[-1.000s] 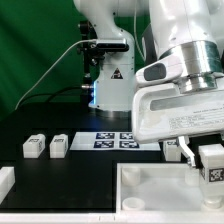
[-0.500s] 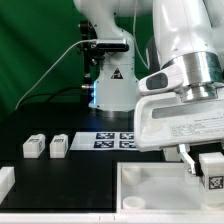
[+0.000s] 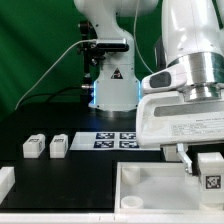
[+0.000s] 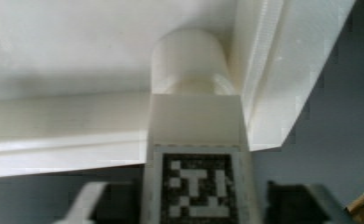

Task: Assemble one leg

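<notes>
My gripper [image 3: 207, 163] is shut on a leg [image 3: 211, 172], a small white block with a black-and-white tag on its face. It holds the leg upright at the exterior view's right, at the near right corner of the large white tray-like piece [image 3: 160, 178]. In the wrist view the leg [image 4: 197, 130] runs out from between the dark fingers [image 4: 94, 206], its tag facing the camera. Its end is at the round socket inside the tray piece's corner. I cannot tell whether it touches.
Two more legs [image 3: 35, 146] [image 3: 59, 146] lie side by side at the exterior view's left. The marker board [image 3: 112, 139] lies in the middle, in front of the robot base [image 3: 110, 85]. A white part [image 3: 5, 181] sits at the front left edge.
My gripper has moved down a little with the leg in it, closer to the tray piece's corner. The two legs at the left have not moved.
</notes>
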Controlling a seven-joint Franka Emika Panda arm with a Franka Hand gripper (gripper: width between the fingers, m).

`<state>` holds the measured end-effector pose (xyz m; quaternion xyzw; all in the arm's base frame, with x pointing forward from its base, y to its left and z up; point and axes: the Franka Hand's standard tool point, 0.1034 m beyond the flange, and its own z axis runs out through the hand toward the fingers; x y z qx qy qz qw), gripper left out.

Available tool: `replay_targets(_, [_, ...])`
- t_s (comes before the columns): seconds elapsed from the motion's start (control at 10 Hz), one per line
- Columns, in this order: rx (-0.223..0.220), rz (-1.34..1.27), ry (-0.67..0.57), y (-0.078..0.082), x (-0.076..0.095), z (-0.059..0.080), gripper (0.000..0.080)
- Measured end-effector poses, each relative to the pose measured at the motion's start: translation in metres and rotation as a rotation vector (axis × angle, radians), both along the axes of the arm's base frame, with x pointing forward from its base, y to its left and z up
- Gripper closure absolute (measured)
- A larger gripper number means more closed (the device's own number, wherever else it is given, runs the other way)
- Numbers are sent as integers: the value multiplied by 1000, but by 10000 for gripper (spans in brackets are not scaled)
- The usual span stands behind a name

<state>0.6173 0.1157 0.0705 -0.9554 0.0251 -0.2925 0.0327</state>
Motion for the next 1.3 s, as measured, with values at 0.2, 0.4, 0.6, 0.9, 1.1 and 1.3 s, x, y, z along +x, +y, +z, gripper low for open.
replay_targets(0.2, [0, 0, 0, 0, 0, 0, 194])
replay_targets(0.4, [0, 0, 0, 0, 0, 0, 162])
replay_targets(0.6, [0, 0, 0, 0, 0, 0, 151])
replay_targets(0.9, [3, -2, 4, 0, 0, 1, 151])
replay_targets(1.1, [36, -3, 75, 5, 1, 20, 151])
replay_targets(1.3, [45, -11, 118, -3, 8, 25, 151])
